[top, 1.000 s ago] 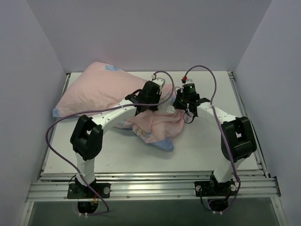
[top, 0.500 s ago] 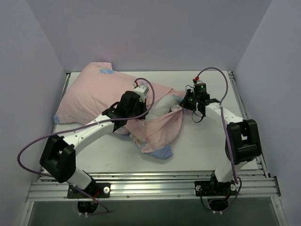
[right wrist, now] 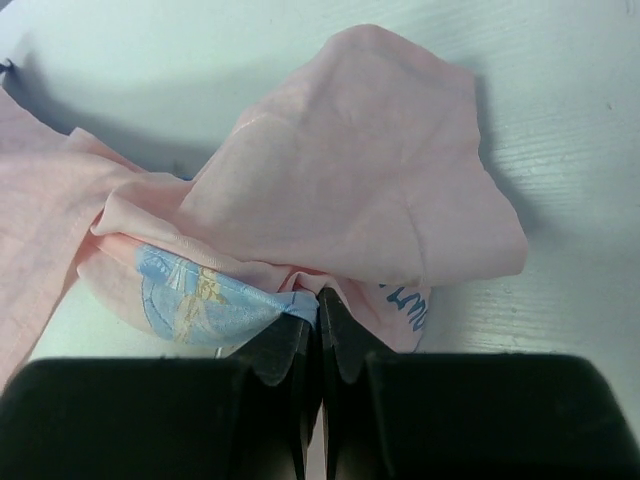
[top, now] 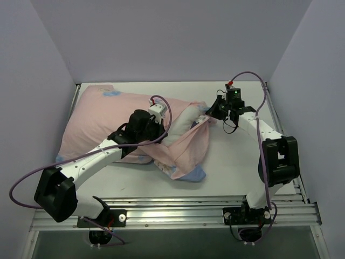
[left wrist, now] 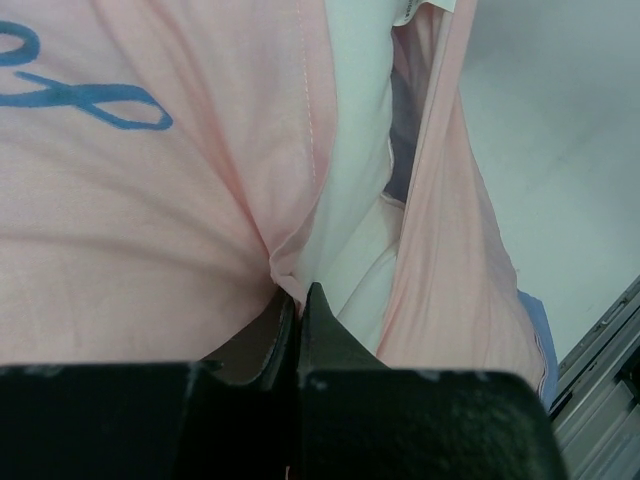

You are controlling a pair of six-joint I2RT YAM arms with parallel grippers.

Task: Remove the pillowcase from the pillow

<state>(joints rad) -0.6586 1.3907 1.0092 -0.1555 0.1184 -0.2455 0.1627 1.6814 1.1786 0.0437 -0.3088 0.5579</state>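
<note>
pillowcase (top: 102,121) barely begun on its way off: seen from above, the pale pink cover sheathes most of the pillow (top: 186,115), which lies across the table (top: 242,162) from 9 to 11 o'clock, with only a white end of the cushion bared near the centre. the left gripper (left wrist: 298,298) is clenched on a fold of pink cloth at the lip of the opening, right beside the exposed white cushion. the right gripper (right wrist: 319,300), out toward 1 o'clock, is clamped on a bunched corner of the same cover (blue print shows beneath it in the wrist view), and a band of fabric stretches taut between the two arms. a slack heap of the cover, pink with a blue edge, sags onto the table at about 6 o'clock of the bare end. judged from this, the mouth is open but the task is in its early part: the bulk of the cushion has yet to slide out and the cover has yet to come free. the table is flat, white and matte, closed in on three sides by plain pale lilac walls (top: 178,38), with a ribbed metal rail (top: 172,217) along the near edge.
</note>
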